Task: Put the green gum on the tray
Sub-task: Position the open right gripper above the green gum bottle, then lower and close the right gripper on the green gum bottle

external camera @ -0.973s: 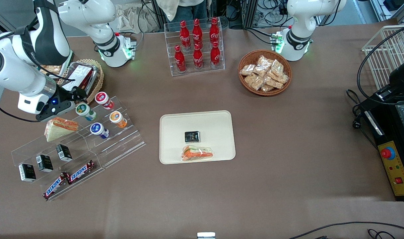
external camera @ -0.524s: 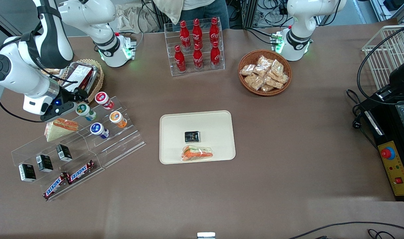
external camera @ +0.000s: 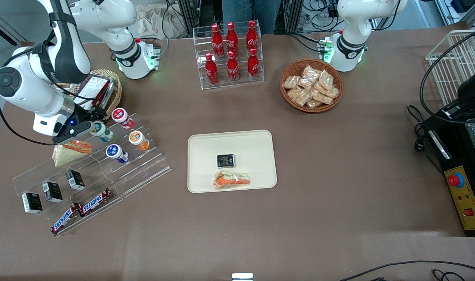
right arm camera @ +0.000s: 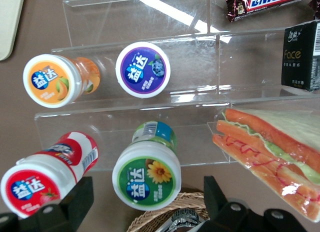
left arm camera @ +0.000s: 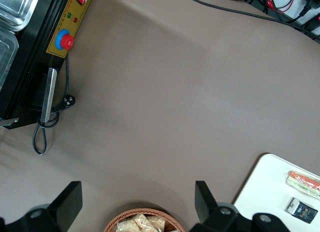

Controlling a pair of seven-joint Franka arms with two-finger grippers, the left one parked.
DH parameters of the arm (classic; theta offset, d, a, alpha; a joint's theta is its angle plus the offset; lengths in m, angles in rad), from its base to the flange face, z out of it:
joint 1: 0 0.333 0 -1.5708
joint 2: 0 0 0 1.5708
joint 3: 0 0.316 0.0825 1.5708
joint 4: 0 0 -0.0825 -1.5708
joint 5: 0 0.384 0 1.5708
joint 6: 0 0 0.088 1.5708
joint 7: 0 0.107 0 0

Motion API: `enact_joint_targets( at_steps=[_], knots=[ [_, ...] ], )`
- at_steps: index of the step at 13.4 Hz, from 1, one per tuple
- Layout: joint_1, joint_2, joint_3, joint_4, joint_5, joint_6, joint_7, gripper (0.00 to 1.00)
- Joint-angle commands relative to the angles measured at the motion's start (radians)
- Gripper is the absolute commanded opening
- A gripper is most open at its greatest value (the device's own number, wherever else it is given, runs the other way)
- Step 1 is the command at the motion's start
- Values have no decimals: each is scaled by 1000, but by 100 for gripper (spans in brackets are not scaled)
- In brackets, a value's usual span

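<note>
At the left edge of the front view, on the upper step of a clear stepped rack [external camera: 105,164], the green gum [external camera: 101,130] is seen standing upright. The gripper [external camera: 90,124] is positioned directly over it, and in the right wrist view the two fingers [right arm camera: 75,202] are seen spread wide, one to each side of the green-ringed lid [right arm camera: 146,176], with neither touching the bottle. On the same step, just beside the green gum, a red-lidded bottle [external camera: 121,117] is found; one step lower, nearer the front camera, a blue-lidded bottle [external camera: 116,152] and an orange-lidded bottle [external camera: 138,140] are placed side by side. A wrapped sandwich [external camera: 70,150] is lodged on the rack beside the green gum, partly under the gripper. The tray [external camera: 257,142] is located at the centre of the front view, well apart from the rack, and a small black packet [external camera: 225,160] and a second wrapped sandwich [external camera: 232,180] are carried on it.
</note>
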Motion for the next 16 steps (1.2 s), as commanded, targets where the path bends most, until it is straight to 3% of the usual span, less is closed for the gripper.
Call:
enact_joint_targets(
  at_steps=[1,3,4,7,13,16],
  knots=[
    [-7,10,2,-13,-22,41,-4,96],
    [-10,19,2,-13,-22,45,-4,91],
    [-16,25,2,-13,-22,50,-4,84],
    [-16,33,2,-13,-23,59,-4,80],
    [-16,33,2,-13,-22,58,-4,49],
    [-14,25,3,-10,-22,50,-3,48]
  ],
)
